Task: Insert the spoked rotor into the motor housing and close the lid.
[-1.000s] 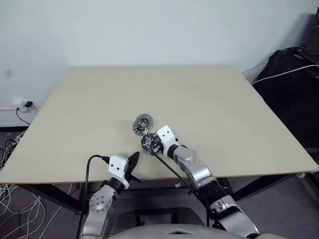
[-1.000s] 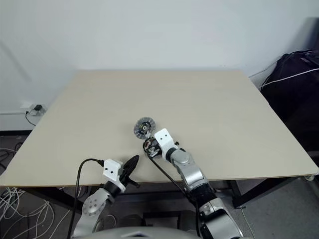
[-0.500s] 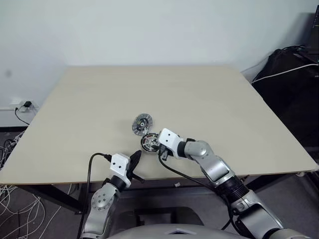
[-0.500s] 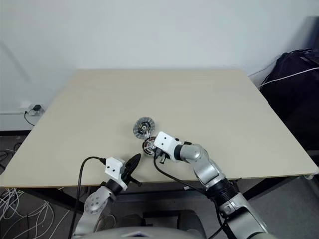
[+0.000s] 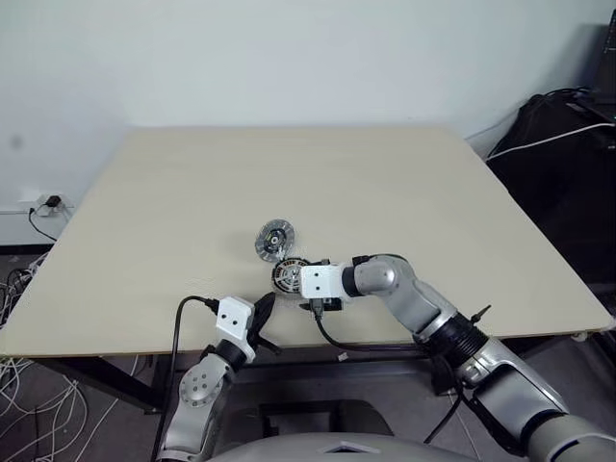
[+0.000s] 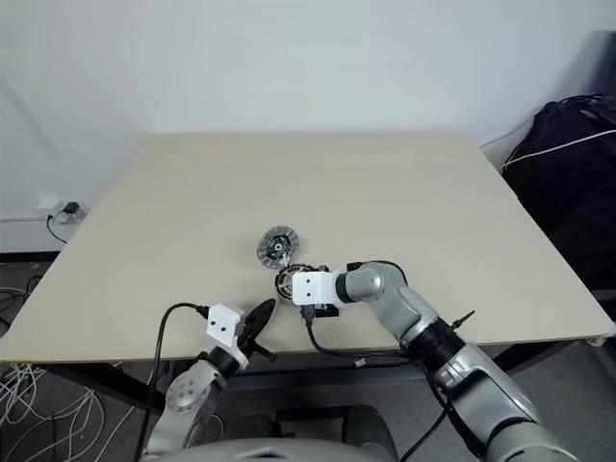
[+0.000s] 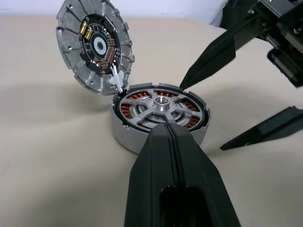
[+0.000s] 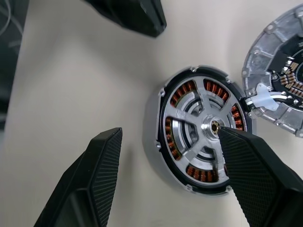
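Matt pale wood table (image 5: 404, 192), cast grey metal lid (image 7: 94, 47), brushed-metal spoked rotor (image 8: 199, 135), copper-wound motor housing (image 7: 124, 137)

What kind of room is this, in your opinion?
Probably an office or lab workroom: a plain beige table against a white wall, a wall socket with loose cables, and motor parts laid out.
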Controlling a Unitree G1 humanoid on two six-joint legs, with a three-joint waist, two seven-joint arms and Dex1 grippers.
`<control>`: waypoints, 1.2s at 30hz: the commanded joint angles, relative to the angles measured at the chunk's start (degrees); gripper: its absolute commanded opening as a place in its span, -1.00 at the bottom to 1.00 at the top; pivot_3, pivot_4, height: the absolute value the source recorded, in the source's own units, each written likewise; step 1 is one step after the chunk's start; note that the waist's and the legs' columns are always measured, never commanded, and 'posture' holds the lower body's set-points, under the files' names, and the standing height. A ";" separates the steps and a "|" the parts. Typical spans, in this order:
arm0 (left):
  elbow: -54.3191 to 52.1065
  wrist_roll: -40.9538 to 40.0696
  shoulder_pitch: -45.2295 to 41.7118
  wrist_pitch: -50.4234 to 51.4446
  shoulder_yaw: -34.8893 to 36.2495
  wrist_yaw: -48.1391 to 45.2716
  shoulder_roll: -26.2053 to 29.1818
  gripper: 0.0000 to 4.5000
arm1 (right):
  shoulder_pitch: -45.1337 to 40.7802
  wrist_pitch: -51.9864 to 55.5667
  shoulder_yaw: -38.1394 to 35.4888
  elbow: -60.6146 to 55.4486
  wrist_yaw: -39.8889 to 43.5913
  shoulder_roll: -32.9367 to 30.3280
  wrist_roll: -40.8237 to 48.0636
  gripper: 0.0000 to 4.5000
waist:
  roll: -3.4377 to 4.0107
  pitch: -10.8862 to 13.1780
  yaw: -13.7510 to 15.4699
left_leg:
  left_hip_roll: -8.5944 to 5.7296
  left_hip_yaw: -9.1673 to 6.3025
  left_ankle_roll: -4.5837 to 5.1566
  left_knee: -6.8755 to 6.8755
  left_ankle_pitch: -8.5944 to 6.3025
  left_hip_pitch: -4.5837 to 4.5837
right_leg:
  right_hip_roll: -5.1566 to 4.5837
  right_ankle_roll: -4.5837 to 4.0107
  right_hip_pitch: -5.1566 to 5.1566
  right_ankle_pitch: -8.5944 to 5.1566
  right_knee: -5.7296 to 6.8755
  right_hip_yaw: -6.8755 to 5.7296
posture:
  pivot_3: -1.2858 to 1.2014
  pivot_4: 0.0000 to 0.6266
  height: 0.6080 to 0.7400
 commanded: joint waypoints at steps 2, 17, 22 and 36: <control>-2.34 -0.28 -0.38 0.13 -0.40 0.36 -0.21 -1.00 | -3.14 -3.77 0.70 2.40 1.70 0.40 -2.17 0.54 | 0.00 0.00 0.01 | 0.00 -0.01 -0.01 0.00 0.00 0.00 | 0.00 0.00 0.00 0.00 0.01 0.00 | 0.03 -1.00 1.00; 0.19 -0.77 -0.96 -1.03 0.02 -0.08 -0.51 -1.00 | -4.99 -7.96 1.66 9.41 4.07 3.10 -5.31 0.54 | 0.01 0.00 0.00 | 0.00 0.01 -0.03 0.00 0.02 0.01 | 0.00 0.00 0.01 0.01 0.02 0.00 | 0.03 -1.00 1.00; 0.97 -0.68 -1.23 -1.52 -0.03 -0.22 -0.90 -1.00 | -5.46 -8.63 1.65 10.66 4.61 3.63 -5.86 0.29 | 0.02 -0.01 -0.01 | 0.00 0.01 -0.04 0.00 0.02 0.02 | 0.00 0.00 0.02 0.01 0.03 0.00 | 0.03 -1.00 1.00; 0.90 -0.58 -0.93 -1.81 0.08 0.09 -1.30 -1.00 | -5.43 -8.77 0.83 10.58 5.64 3.90 -5.77 -0.99 | 0.03 -0.01 -0.02 | 0.00 0.00 -0.06 0.00 0.03 0.05 | 0.00 0.00 0.03 0.01 0.05 0.00 | 0.03 -1.00 1.00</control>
